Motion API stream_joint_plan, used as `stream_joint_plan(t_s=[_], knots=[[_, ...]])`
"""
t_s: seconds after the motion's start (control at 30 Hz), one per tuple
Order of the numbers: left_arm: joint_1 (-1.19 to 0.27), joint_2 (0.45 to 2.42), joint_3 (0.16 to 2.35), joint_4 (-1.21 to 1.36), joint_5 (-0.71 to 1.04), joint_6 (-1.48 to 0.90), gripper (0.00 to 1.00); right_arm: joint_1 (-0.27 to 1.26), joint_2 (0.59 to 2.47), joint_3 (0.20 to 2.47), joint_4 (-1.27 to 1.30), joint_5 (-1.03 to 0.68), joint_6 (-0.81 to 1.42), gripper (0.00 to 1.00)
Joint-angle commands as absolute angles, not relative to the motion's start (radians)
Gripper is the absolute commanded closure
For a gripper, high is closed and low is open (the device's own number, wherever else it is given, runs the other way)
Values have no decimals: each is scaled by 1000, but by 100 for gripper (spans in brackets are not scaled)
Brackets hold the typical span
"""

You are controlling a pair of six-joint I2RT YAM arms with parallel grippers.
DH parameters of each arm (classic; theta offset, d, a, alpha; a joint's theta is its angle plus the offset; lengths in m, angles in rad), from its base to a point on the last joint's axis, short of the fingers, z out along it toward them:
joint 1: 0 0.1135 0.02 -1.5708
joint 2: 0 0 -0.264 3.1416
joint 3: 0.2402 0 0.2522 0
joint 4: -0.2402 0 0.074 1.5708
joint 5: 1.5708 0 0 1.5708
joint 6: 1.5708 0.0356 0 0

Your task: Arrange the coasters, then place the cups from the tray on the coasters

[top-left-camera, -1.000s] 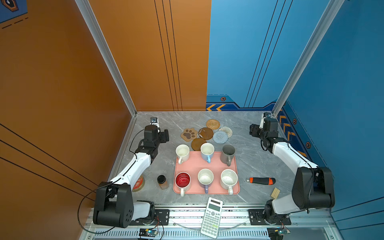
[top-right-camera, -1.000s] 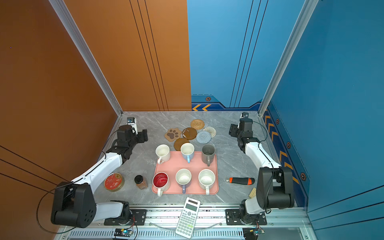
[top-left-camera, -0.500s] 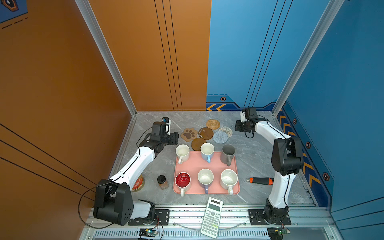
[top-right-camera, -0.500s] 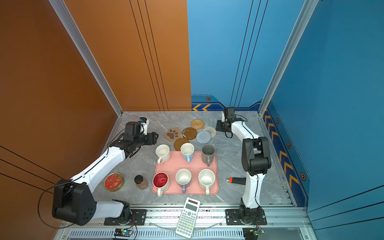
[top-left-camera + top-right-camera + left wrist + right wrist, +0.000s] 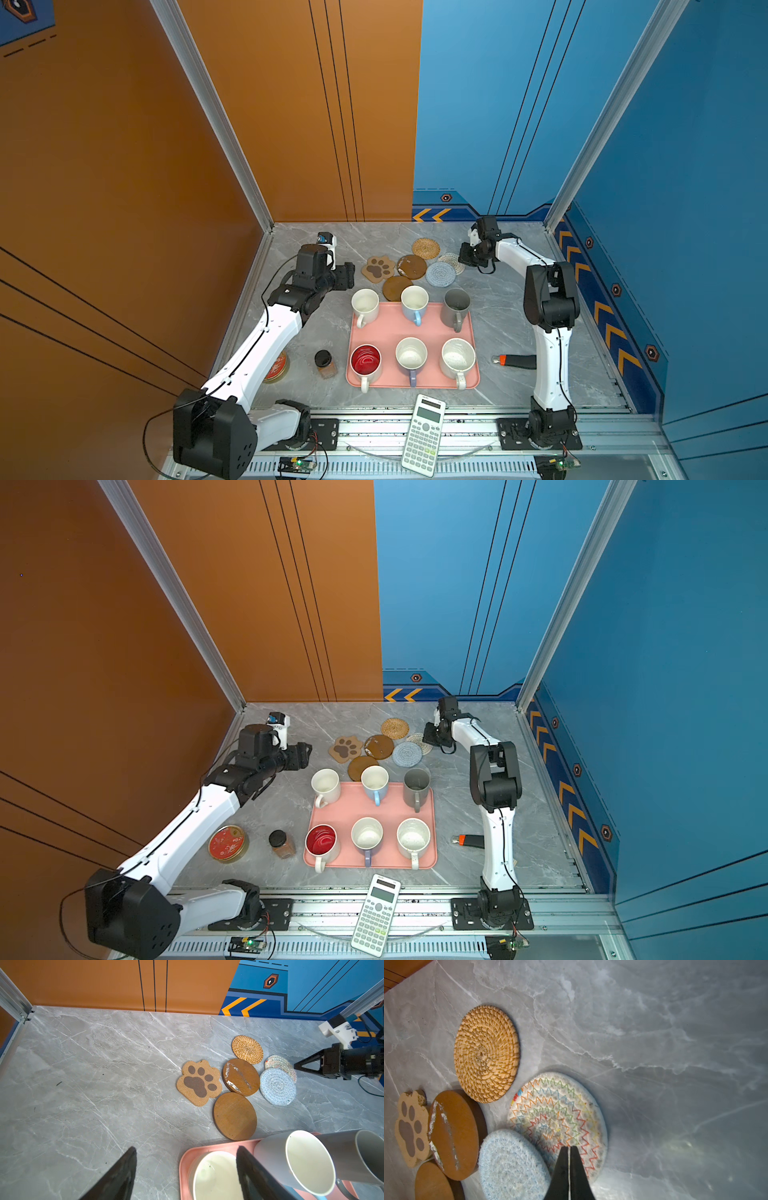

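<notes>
At the closed right jaws' tips, whitish woven coaster (image 5: pixel 556 1113)

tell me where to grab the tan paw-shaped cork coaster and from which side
Grip the tan paw-shaped cork coaster by its rim on the free side, facing the open left gripper; the scratched brown wooden disc and the plain brown wooden disc crowd its other edge. It lies flat and thin, so come from above, fingers steeply tilted, one probably sliding under the rim.

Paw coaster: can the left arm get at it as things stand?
Probably yes. The left gripper is open, close beside the paw coaster, with only bare table between them.
</notes>
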State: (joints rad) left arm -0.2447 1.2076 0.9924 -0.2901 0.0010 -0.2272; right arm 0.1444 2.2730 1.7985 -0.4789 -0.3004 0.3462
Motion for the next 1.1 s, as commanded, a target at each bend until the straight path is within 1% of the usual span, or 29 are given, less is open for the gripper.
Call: stream_joint_plan(t_s=[0.0,0.17,0.57,1.07], knots=[[-256,1179,971,-318,-23,-242,24,155,2300,1850,-509,-324,379,100],[-259,1167,966,-324,-25,-242,24,155,2334,1878,-565,-308,380,100],[-267,1152,960,-327,-20,-241,24,142,2321,1836,-633,-273,373,100],[-287,1162,971,-327,-18,-241,24,39,2191,1666,-644,-228,371,100]])
